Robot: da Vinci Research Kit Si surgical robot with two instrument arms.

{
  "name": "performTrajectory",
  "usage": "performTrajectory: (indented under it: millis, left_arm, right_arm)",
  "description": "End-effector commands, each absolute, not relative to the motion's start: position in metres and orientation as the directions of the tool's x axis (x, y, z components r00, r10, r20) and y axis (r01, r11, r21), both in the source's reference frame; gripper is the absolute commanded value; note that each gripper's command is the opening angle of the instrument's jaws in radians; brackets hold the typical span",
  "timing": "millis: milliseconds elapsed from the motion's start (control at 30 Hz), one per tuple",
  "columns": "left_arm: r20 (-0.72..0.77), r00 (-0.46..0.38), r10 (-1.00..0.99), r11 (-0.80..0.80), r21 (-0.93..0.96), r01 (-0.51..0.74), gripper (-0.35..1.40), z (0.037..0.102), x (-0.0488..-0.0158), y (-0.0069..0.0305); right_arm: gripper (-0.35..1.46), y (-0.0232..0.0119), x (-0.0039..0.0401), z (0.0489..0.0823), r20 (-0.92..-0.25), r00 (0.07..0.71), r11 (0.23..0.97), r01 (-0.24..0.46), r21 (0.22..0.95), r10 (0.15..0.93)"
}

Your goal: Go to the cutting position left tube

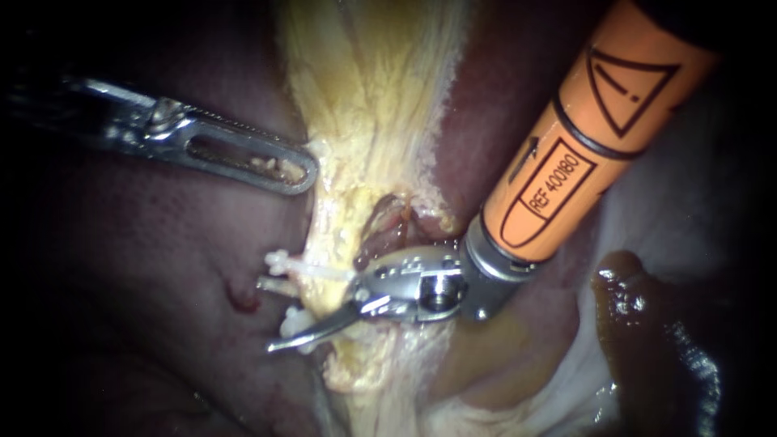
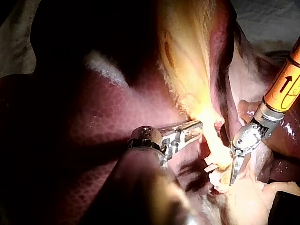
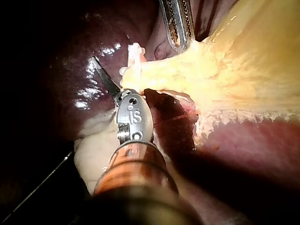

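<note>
My right instrument (image 1: 320, 320) is in at the tube with its blades spread. The lower blade shows plainly, a thin curved edge lying across the near side of the strand with a gap at its root. The upper blade I can only partly make out against the tissue. Nothing is pinched.

Right by that blade sit the white clips (image 1: 279, 261), stacked along the left tube (image 1: 322, 290), which runs down the left side of the dark window (image 1: 387, 231). The lower blade lies close against the lowest clip, with the others just beyond it.

Here's what I judge matters: the bare stretch of tube between the clips must sit fully in the gap, with no clip under an edge. So it's small wrist corrections only, both blade tips in sight past the far side of the tube, and nothing else caught.

Further out, my left instrument (image 1: 299, 171) has its jaws clamped on the edge of the yellow tissue (image 1: 372, 105) above, which I read as keeping the strand stretched. The dark liver (image 1: 146, 267) lies all around; the tips should stay off it.
</note>
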State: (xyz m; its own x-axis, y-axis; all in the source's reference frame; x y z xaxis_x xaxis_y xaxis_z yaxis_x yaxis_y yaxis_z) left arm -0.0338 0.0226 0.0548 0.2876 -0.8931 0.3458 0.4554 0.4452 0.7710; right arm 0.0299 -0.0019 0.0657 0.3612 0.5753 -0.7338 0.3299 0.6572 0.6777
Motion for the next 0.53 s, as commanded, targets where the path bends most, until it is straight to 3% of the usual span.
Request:
performTrajectory:
  millis: [33, 533]
  left_arm:
    - [0.346, 0.287, -0.893, 0.445, 0.771, 0.456, -0.35, 0.0548, -0.0338, 0.0226]
    - [0.346, 0.287, -0.893, 0.445, 0.771, 0.456, -0.35, 0.0548, -0.0338, 0.0226]
  right_arm:
    - [1.44, -0.0018, 0.0298, 0.0659, -0.734, 0.361, 0.658, 0.329, 0.678, 0.575]
    - [1.44, -0.0016, 0.0297, 0.0661, -0.734, 0.36, 0.66, 0.323, 0.678, 0.577]
